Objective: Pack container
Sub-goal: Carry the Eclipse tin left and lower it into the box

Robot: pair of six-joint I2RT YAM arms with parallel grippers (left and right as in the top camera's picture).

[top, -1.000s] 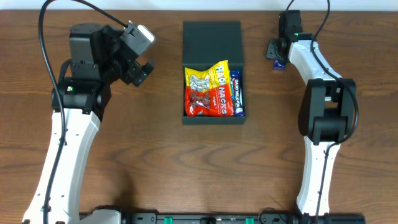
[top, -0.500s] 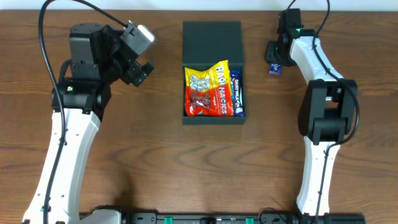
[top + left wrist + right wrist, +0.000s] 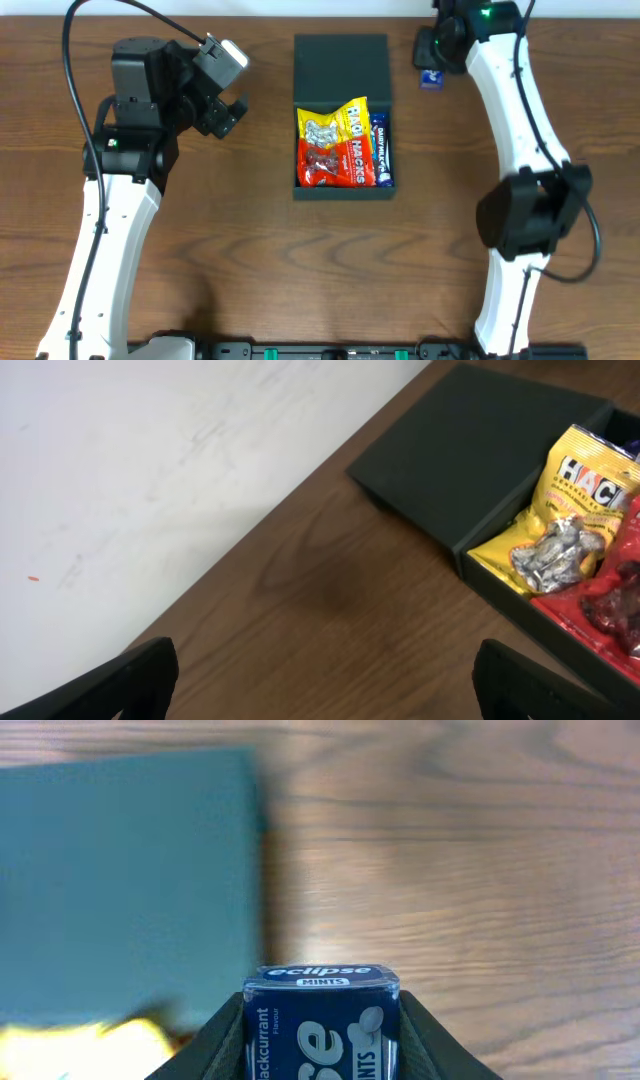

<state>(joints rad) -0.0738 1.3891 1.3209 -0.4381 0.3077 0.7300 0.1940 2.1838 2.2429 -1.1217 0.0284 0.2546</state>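
The dark green-black container (image 3: 342, 190) lies open at the table's middle, its flat lid (image 3: 340, 65) folded back. Inside lie a yellow-and-red Hacks packet (image 3: 330, 145) and a blue Dairy Milk bar (image 3: 383, 150). The box and packet also show in the left wrist view (image 3: 480, 450). My right gripper (image 3: 432, 75) is shut on a dark blue Eclipse mints tin (image 3: 322, 1020) and holds it above the table, right of the lid (image 3: 120, 870). My left gripper (image 3: 228, 112) is open and empty, left of the container.
The table's far edge meets a white wall (image 3: 150, 460) behind the lid. Bare wood (image 3: 250, 260) lies in front of the container and on both sides. The right arm (image 3: 520, 120) stretches along the right side.
My right gripper has moved up and to the left with the mints tin, toward the lid's far right corner. The left arm has not moved.
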